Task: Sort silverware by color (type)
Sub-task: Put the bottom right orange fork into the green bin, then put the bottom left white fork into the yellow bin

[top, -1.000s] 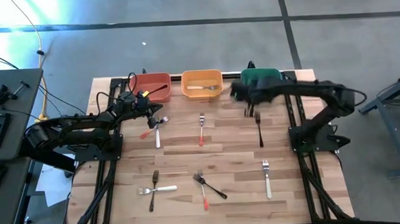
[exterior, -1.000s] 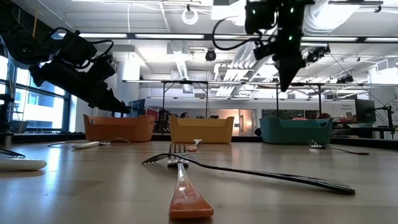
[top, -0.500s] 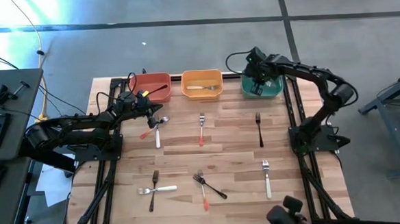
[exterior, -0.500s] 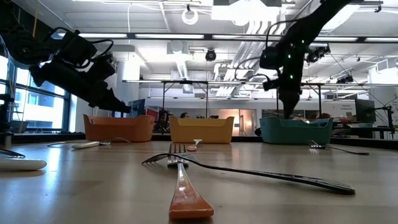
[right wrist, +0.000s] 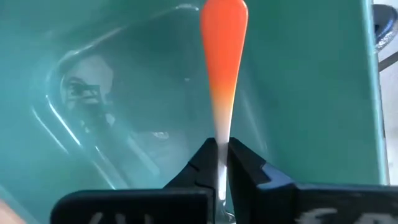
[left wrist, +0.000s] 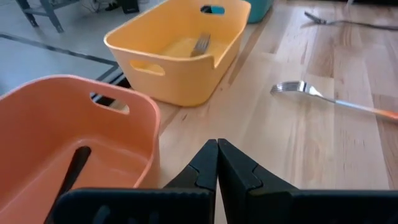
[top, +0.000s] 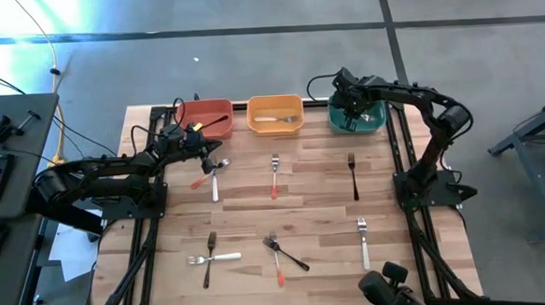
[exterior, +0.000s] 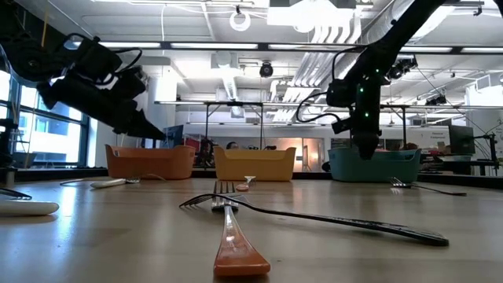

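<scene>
Right gripper [top: 353,114] sits over the green bin [top: 374,122], top right of the high view, pinching a red-handled fork [right wrist: 222,74] w/ handle pointing into the bin. Left gripper [top: 211,161] is closed, empty, near the red bin [top: 207,110]. Other forks [top: 276,176] lie on the table [top: 325,271].

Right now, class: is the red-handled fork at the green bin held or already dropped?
Held. The right gripper is shut on the red-handled fork, handle pointing into the green bin.
</scene>
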